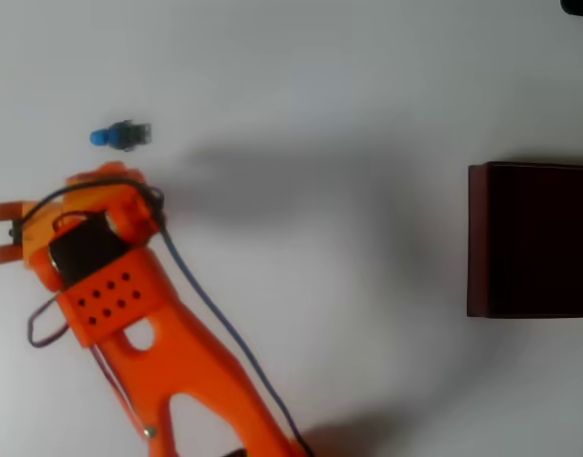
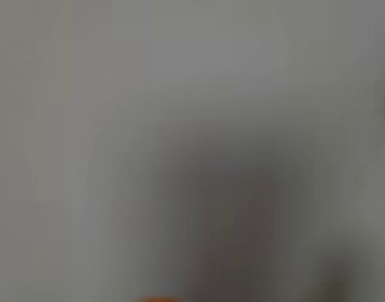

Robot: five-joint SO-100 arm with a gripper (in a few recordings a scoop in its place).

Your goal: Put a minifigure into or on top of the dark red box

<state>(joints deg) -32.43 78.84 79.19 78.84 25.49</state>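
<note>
Orange plastic two-finger gripper (image 1: 4, 231) is seen spread, nothing pinched, at left of overhead view. Tiny blue-capped, dark grey minifigure (image 1: 121, 135) is lying on white table (image 1: 320, 95) near it (untouched). Dark red rectangular box (image 1: 530, 240) is well apart, right edge.

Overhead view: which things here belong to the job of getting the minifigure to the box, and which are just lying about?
Part of the job:
- minifigure, lying on the table at upper left
- dark red box, at the right edge
- gripper, at the left edge, below and left of the minifigure, holding nothing

Just lying about:
- a dark object at the top right corner, cut off by the frame; cannot tell what it is
</note>
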